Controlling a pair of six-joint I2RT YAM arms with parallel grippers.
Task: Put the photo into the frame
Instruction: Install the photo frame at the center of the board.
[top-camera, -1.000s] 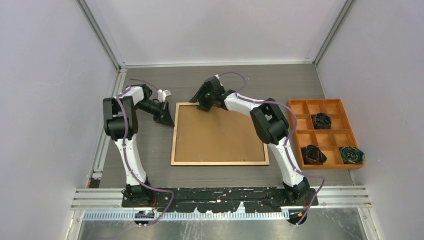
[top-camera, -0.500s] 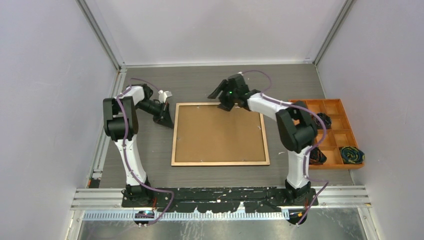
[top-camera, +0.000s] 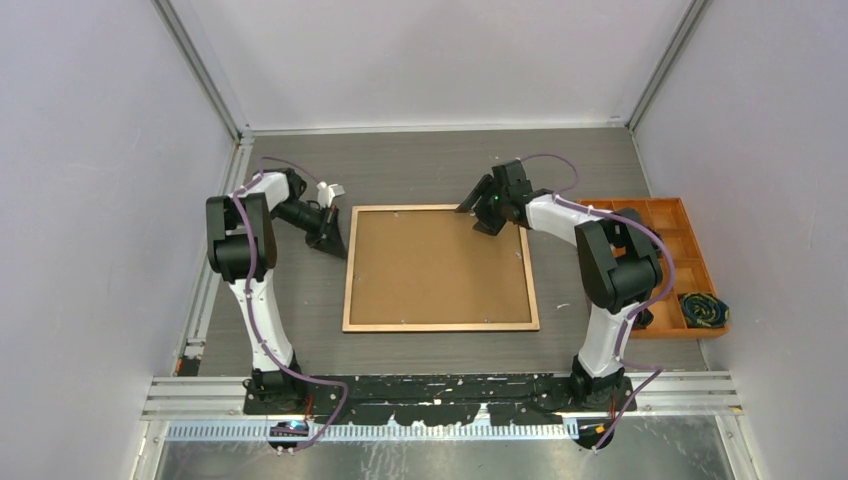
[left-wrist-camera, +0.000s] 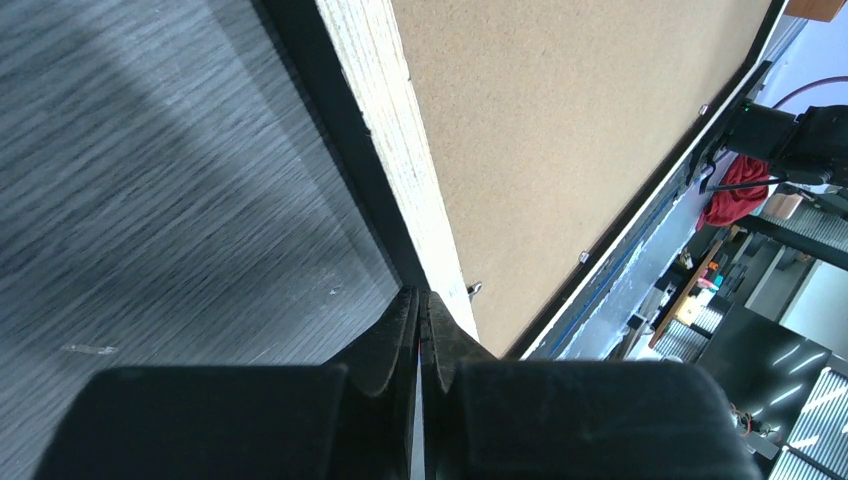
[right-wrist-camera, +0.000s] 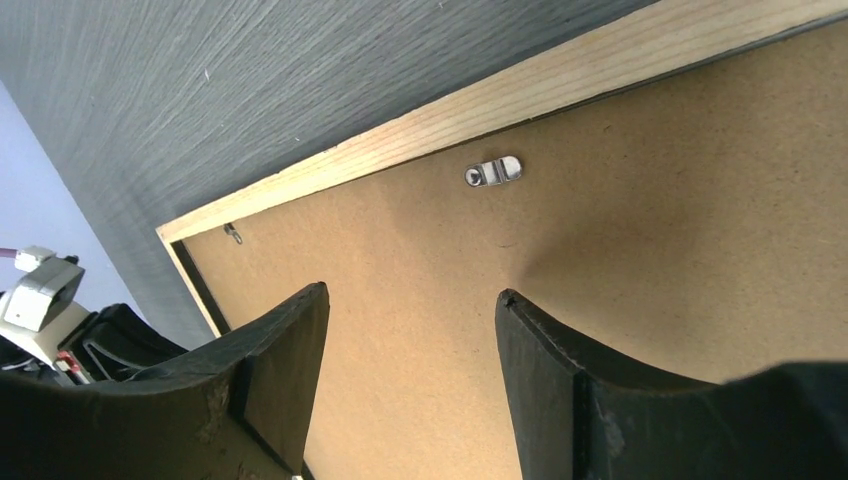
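Note:
The frame (top-camera: 440, 326) lies face down on the table, light wood rim up, with the brown backing board (top-camera: 435, 265) set inside it. The photo is out of view. My left gripper (top-camera: 338, 243) is shut, its tips against the frame's left edge near its middle; in the left wrist view (left-wrist-camera: 420, 297) they touch the black side beside the wood rim (left-wrist-camera: 390, 120). My right gripper (top-camera: 470, 203) is open and empty above the far right part of the board (right-wrist-camera: 650, 230), near a metal turn clip (right-wrist-camera: 493, 171) below the rim (right-wrist-camera: 560, 95).
An orange compartment tray (top-camera: 655, 201) with dark cable bundles (top-camera: 703, 310) stands right of the frame, partly behind my right arm. Grey walls close the table on three sides. A small clip (right-wrist-camera: 232, 233) sits at the board's far corner.
My right gripper has moved to the right along the frame's far edge, from its left part toward its right corner. The left arm and the frame have not moved.

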